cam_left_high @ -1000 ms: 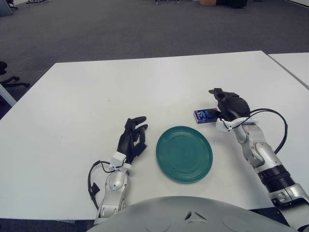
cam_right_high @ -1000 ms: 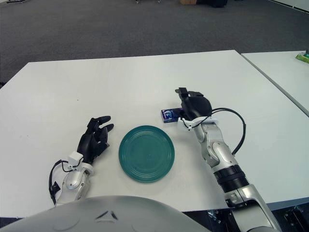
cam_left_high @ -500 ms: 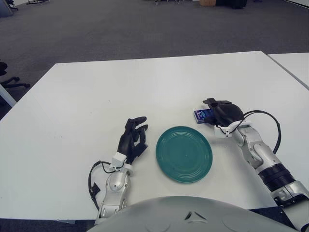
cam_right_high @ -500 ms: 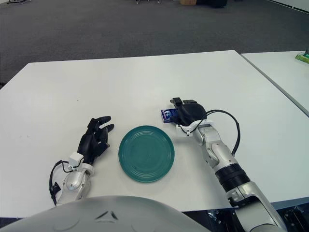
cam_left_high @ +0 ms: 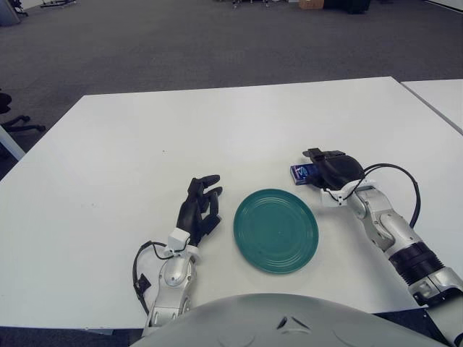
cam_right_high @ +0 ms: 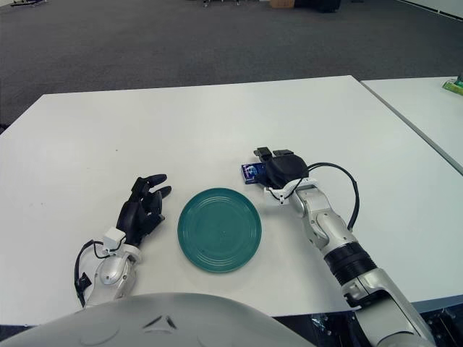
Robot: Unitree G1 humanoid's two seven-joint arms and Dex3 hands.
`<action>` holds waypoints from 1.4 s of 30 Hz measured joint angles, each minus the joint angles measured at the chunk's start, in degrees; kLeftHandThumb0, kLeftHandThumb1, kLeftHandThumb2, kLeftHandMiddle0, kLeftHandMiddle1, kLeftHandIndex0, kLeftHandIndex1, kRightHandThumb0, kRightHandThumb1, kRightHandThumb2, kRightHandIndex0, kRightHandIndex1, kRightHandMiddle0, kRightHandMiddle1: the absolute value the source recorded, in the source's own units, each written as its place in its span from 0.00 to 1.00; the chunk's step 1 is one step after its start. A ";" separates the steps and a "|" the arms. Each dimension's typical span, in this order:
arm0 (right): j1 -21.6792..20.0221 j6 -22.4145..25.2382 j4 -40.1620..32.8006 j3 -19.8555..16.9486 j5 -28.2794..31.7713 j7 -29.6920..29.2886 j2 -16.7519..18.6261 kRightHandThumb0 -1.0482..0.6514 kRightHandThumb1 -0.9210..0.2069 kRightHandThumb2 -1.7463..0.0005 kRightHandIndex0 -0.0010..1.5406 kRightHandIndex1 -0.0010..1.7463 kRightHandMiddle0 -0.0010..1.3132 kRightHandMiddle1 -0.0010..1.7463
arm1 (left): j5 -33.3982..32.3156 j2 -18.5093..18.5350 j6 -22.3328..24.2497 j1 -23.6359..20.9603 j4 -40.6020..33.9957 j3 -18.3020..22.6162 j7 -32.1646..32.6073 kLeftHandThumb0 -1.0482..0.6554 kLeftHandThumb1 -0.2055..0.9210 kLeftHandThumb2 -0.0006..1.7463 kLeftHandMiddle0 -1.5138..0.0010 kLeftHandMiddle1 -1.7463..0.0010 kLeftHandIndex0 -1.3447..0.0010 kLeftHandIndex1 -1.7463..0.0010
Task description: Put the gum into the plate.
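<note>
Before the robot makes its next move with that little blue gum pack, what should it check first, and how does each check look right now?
1. Gum pack found: ok, it lies flat on the table, just beyond the plate's far right edge.
2. Right robot hand at the pack: ok, it sits against the pack's right end.
3. Firm grasp on the pack: cannot tell, the hand hides where the fingers meet it.
4. Plate free to receive it: ok, the green plate holds nothing.
5. Path from pack to plate: ok, only bare table lies between them.
6. Left robot hand out of the way: ok, it rests on the table left of the plate, fingers relaxed.
</note>
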 measured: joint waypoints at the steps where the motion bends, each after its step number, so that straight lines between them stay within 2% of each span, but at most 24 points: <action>1: -0.05 -0.01 -0.11 0.08 0.03 0.44 -0.09 0.19 0.00 0.68 0.20 0.00 0.00 0.26 | 0.02 -0.02 -0.02 -0.01 0.04 0.00 0.01 0.21 1.00 0.42 0.77 0.59 0.85 0.40; 15: -1.33 -0.12 -0.46 1.04 0.37 8.37 -1.54 0.20 0.00 0.66 0.20 0.00 0.00 0.23 | 0.76 -0.67 -0.18 -0.10 0.12 -0.63 0.95 0.21 1.00 0.42 0.77 0.59 0.86 0.40; 26: -2.43 -0.96 1.45 3.33 -0.01 11.62 -3.11 0.21 0.00 0.68 0.21 0.01 0.00 0.24 | 0.98 -1.11 -0.09 0.01 0.14 -1.21 1.47 0.21 1.00 0.42 0.76 0.58 0.86 0.40; 34: -5.22 -1.78 5.52 5.05 -0.01 11.34 -2.59 0.20 0.00 0.69 0.23 0.01 0.00 0.26 | 0.99 -1.07 -0.36 -0.01 0.44 -1.85 2.39 0.21 1.00 0.42 0.76 0.57 0.86 0.40; 42: -6.83 -3.65 11.04 5.94 0.09 7.10 -2.06 0.22 0.00 0.68 0.23 0.01 0.00 0.26 | 0.41 -1.02 0.08 -0.04 0.35 -2.35 2.66 0.23 1.00 0.41 0.76 0.57 0.85 0.40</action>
